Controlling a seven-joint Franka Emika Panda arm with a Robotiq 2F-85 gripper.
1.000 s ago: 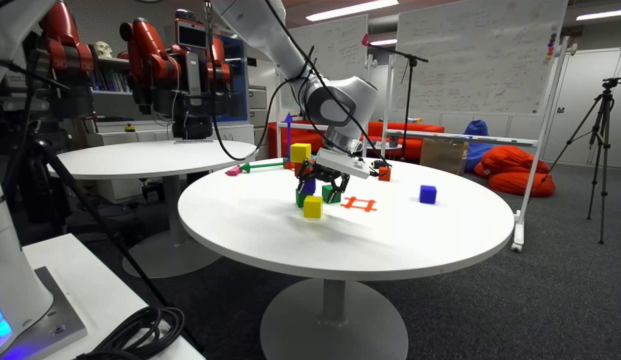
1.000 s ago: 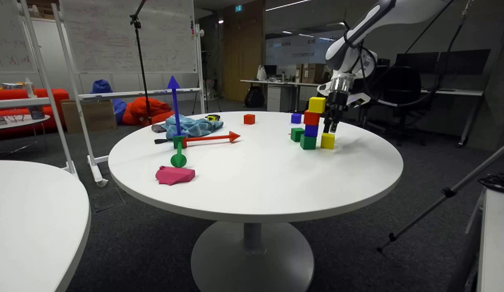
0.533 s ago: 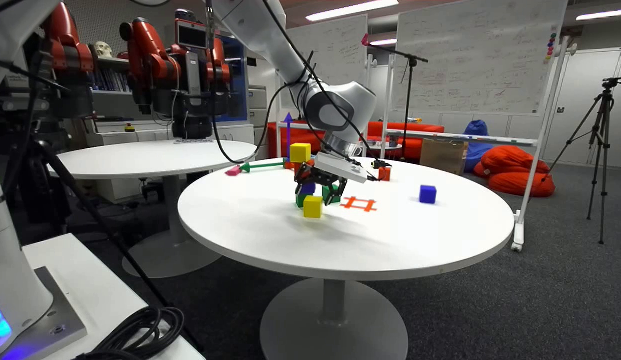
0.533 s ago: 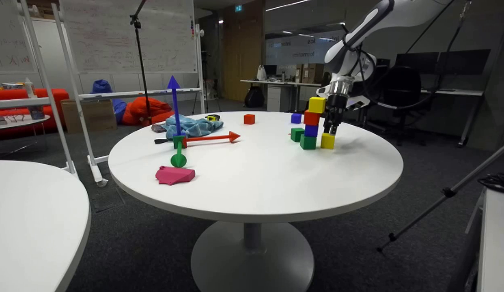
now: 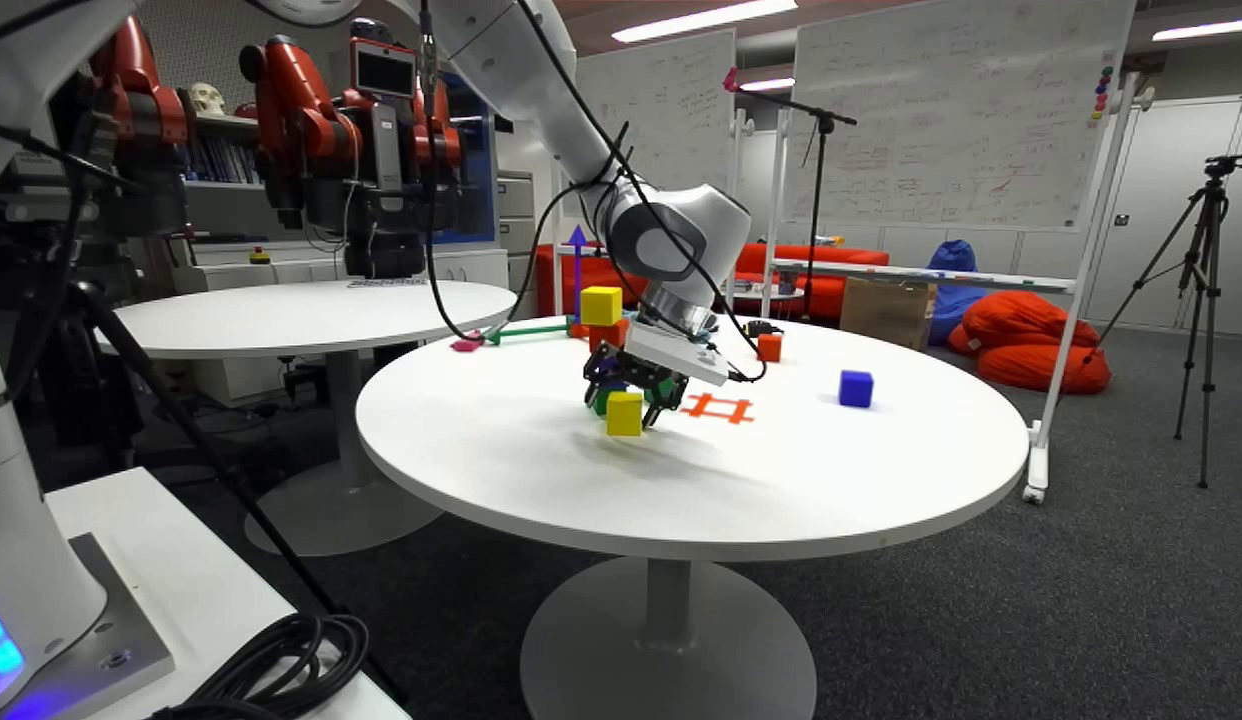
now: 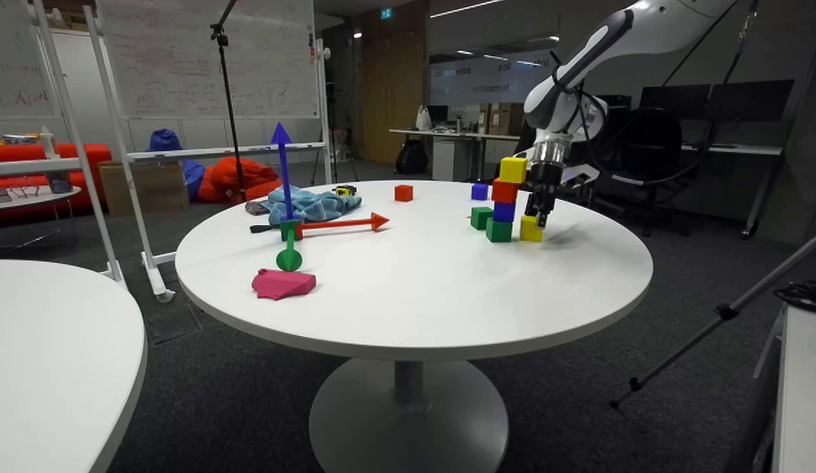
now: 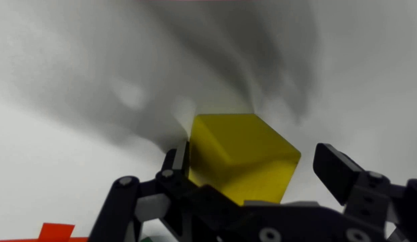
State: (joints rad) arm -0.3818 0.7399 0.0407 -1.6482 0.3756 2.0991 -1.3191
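Note:
A yellow cube (image 7: 242,144) rests on the white round table; it also shows in both exterior views (image 5: 624,414) (image 6: 531,228). My gripper (image 7: 252,149) is open and low, with its fingers on either side of this cube. The left finger in the wrist view is against or very close to the cube; the right one is clearly apart. Beside it stands a tower: green cube (image 6: 498,230) at the bottom, blue cube (image 6: 504,211), red cube (image 6: 504,190), and another yellow cube (image 6: 513,169) on top. A second green cube (image 6: 481,217) sits beside the tower's base.
On the table (image 6: 408,295) lie a flat orange-red crossed piece (image 5: 719,408), a lone blue cube (image 5: 856,388), a lone red cube (image 6: 403,192), a three-arrow axes model (image 6: 290,230), a pink piece (image 6: 283,284) and a blue cloth (image 6: 319,205).
My gripper has moved down toward the table, and its fingers are now beside the lower yellow cube. That cube seems to have shifted very slightly. The tower stands unchanged.

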